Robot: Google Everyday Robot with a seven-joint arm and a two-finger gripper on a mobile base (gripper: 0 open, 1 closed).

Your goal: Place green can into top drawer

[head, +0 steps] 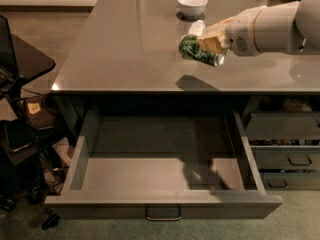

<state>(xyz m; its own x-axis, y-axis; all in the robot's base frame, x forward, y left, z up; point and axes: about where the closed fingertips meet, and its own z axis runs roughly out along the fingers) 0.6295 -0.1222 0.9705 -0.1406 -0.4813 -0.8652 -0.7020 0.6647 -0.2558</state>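
My gripper [204, 46] is shut on the green can [192, 49], a dark green can with a silver end. It holds the can on its side above the grey countertop [125, 49], close to the front edge. The white arm reaches in from the right. The top drawer [162, 203] is pulled wide open below the counter. Its inside is bare and its thin metal handle [163, 214] is on the front. The can is above the counter, behind the right half of the drawer opening.
A white bowl [192, 4] stands at the back of the counter. A white bottle [197, 28] lies just behind the can. Narrower grey drawers [289, 158] are at the right. A black stand with clutter [22, 84] is at the left.
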